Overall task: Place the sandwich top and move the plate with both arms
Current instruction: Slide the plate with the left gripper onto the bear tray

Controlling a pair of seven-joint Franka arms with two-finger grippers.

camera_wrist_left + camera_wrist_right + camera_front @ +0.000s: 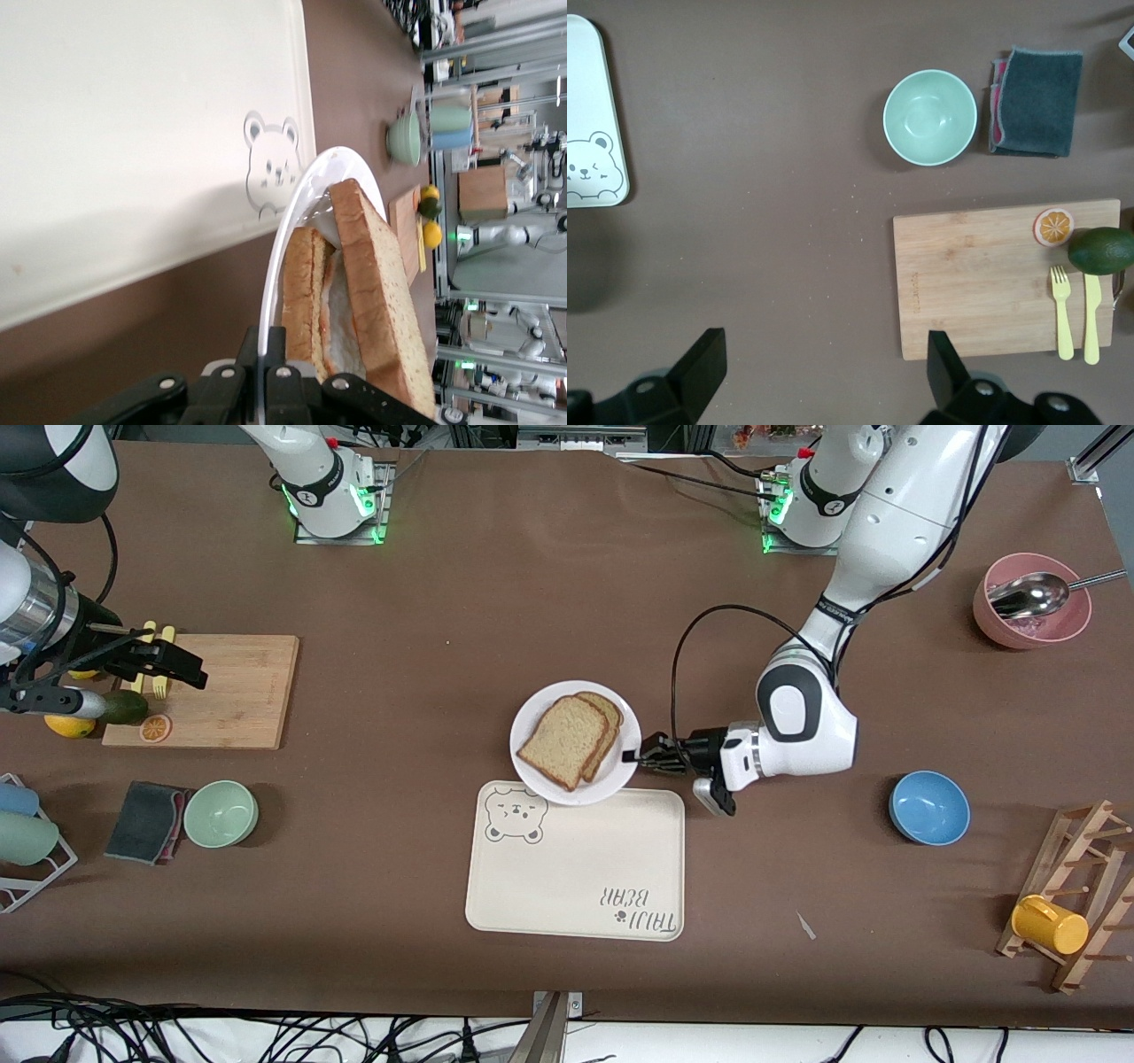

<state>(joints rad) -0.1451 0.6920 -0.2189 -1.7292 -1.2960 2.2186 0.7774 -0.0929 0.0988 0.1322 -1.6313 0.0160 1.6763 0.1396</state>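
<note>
The white plate point(620, 775) is held up over mid-table, and its nearer edge overlaps the cream bear tray point(576, 868). On it lies a sandwich. The plain brown sandwich top point(563, 740) rests askew on a lower slice point(609, 710). My left gripper point(634, 756) is shut on the plate's rim at the side toward the left arm's end. In the left wrist view the fingers point(252, 354) pinch the rim of the plate point(288, 239), with the sandwich top point(376, 283) over white egg point(341, 314). My right gripper point(182, 662) is open and empty over the cutting board point(239, 691).
Right wrist view: the right gripper point(824, 363), a green bowl point(930, 117), a grey cloth point(1036, 102), the cutting board point(983, 274) with yellow cutlery point(1076, 310), an avocado point(1101, 250). A blue bowl point(928, 807), a pink bowl point(1032, 607) and a mug rack point(1076, 908) stand toward the left arm's end.
</note>
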